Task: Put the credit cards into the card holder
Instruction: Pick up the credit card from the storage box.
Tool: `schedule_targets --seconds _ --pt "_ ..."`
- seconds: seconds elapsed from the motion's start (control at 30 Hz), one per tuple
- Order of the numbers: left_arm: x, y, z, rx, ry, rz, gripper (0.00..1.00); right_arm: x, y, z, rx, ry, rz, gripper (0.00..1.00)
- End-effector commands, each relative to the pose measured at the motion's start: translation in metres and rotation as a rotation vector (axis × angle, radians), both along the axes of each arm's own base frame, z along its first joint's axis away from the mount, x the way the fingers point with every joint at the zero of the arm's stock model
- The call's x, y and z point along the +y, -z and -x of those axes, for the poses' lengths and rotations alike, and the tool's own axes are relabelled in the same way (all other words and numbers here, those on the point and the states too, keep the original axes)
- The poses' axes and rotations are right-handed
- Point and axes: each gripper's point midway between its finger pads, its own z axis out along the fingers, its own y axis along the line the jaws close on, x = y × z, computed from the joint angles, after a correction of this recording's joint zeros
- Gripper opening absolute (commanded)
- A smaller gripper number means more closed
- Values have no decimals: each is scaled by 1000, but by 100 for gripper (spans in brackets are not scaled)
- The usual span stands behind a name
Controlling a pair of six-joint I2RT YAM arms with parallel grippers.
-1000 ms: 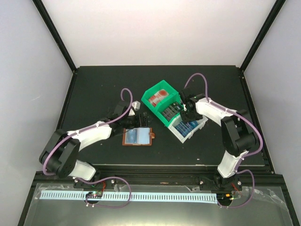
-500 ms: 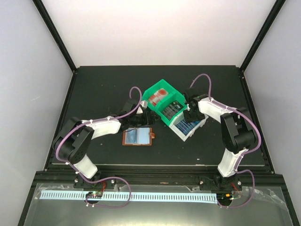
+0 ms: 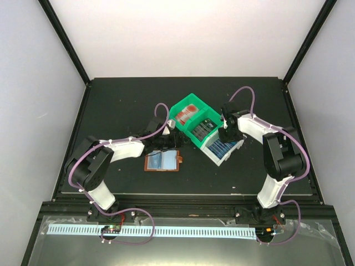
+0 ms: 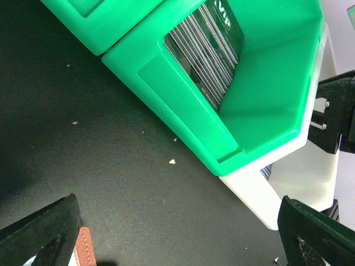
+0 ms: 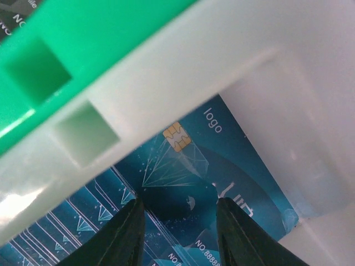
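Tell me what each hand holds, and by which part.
Left hand: nothing. Right hand: fingers at a blue card in the white bin; grip cannot be told.

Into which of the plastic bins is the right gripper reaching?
The white bin, the one holding blue cards; the right gripper is down inside it. The green bins beside it hold dark cards and red cards.

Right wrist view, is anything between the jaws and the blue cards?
Nothing visible. The jaws are inside the white bin, right at the blue cards; the bin's wall passes beside them, not between.
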Motion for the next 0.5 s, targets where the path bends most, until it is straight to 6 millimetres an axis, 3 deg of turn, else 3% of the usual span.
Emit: schedule_targets --seconds 0.0,0.2,0.47 --pt "-12 -14 -9 -36 17 37 99 -6 -12 -4 -29 33 -5 38" --pt "-12 -16 -9 -41 21 36 99 -1 -19 -4 -29 1 -27 38" --pt "-12 -15 -8 -38 25 33 99 2 -14 -4 -12 10 -51 38"
